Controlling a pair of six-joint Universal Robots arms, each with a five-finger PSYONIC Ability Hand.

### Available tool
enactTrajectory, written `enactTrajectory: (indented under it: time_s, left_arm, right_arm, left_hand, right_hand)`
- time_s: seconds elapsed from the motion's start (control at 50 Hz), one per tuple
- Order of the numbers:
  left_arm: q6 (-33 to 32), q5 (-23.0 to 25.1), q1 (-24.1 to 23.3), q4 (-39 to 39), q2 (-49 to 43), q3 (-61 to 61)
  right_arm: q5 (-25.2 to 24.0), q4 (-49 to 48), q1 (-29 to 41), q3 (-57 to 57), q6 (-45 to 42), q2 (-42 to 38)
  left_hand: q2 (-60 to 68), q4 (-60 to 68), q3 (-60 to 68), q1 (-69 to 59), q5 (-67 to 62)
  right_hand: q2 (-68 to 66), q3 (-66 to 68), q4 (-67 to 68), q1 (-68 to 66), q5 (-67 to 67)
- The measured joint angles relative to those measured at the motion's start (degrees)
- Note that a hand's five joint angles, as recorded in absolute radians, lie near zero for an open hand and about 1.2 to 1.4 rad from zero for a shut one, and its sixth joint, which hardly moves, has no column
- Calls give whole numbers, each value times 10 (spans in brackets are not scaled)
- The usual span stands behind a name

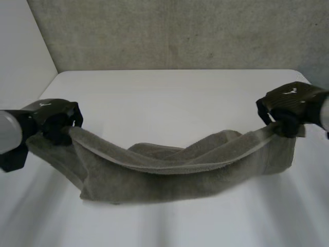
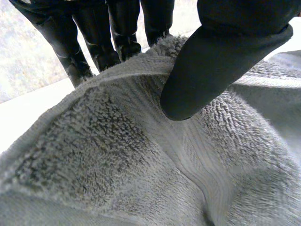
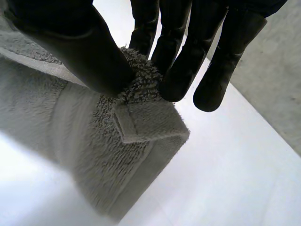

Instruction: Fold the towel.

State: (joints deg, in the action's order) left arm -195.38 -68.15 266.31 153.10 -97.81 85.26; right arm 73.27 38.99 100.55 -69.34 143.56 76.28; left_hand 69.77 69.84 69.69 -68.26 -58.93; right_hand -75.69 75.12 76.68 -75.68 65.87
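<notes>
A thick olive-grey terry towel (image 1: 169, 175) with a flat woven band along its hem is strung between the two hands and sags deeply in the middle. The sagging lower part lies on the smooth white bench (image 1: 169, 98), while both ends are lifted to the fingers.

The black left hand (image 1: 56, 121) has one end. In its wrist view, the thumb (image 2: 221, 61) presses the hem against the fingers (image 2: 94, 42) behind it, clamped on the cloth. The black right hand (image 1: 288, 105) has the other end. In its wrist view, its fingers (image 3: 183, 61) and thumb (image 3: 70, 42) pinch the fluffy edge between them. A corner with a small sewn tab (image 3: 136, 125) hangs just below that pinch.

A rough grey concrete wall (image 1: 180, 31) stands beyond the bench.

From the head view, the backs of both hands cover their fingers, and loose folds bunch behind the sagging front layer. The hanging corner below the right fingers is clear of the bench.
</notes>
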Motion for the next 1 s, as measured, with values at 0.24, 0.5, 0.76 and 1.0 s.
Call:
enactTrajectory:
  time_s: [0.24,0.5,0.76,1.0]
  left_arm:
    - [77,-145,-68,130,-207,-349]
    - [232,-175,-75,255,-162,-422]
    - [227,-166,-69,272,-140,-130]
    - [115,-166,-70,372,-206,45]
  right_arm:
    - [84,-168,62,335,106,-218]
    - [96,-316,63,368,237,-174]
    - [11,-304,56,155,156,-166]
    - [15,-311,55,-9,52,-219]
  left_hand:
    - [0,0,0,-2,0]
    - [0,0,0,-3,-1]
    - [0,0,1,-3,-2]
    - [0,0,1,-3,-2]
  right_hand:
    - [0,0,0,0,0]
    - [0,0,0,0,0]
    - [0,0,0,0,0]
    - [0,0,0,0,0]
